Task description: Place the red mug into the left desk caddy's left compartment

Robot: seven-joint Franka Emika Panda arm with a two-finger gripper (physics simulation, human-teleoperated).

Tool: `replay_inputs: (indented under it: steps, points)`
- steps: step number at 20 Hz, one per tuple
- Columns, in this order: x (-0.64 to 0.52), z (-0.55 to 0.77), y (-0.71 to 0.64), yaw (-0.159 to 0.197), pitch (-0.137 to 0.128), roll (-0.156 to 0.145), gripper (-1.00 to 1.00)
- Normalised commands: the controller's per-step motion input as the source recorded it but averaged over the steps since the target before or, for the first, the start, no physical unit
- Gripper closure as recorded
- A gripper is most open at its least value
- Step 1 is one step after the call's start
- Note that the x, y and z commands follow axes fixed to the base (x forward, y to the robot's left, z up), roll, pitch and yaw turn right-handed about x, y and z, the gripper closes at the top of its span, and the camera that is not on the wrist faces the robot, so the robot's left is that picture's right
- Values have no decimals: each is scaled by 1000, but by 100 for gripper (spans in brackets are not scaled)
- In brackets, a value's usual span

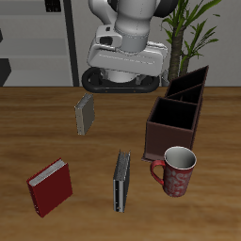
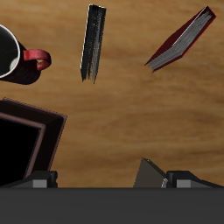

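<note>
Warm brown wooden table (image 1: 38, 122) fills the foreground, its grain running across in long streaks. Behind it, a pale grey wall (image 1: 42, 52), evenly lit, no harsh shadows. At the far back edge there's a light shelf unit (image 1: 6, 56) with dark items on it, partly cut off. On the other side, a green leafy plant (image 1: 193, 28) rises behind the table.

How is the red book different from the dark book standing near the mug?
The red book stands upright on the table, showing its wide red cover; the dark book stands up on its edge, showing mostly its thin side. The red book sits far from the red mug, while the dark book stands closer beside it. Both rest on the wooden table, near its front edge, untouched by the gripper.
</note>
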Motion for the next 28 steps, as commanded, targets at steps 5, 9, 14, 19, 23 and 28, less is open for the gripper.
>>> replay_inputs:
  steps: [5, 9, 14, 19, 23, 28]
  points:
    - [433, 20, 349, -35, -13, -51, -100]
    - [368, -61, 569, -21, 4, 5, -100]
    - [311, -54, 535, -9, 9, 34, -100]
    - [302, -22, 509, 0, -5, 10, -100]
    - [237, -49, 445, 17, 14, 71, -100]
    - [276, -115, 564, 28, 12, 113, -100]
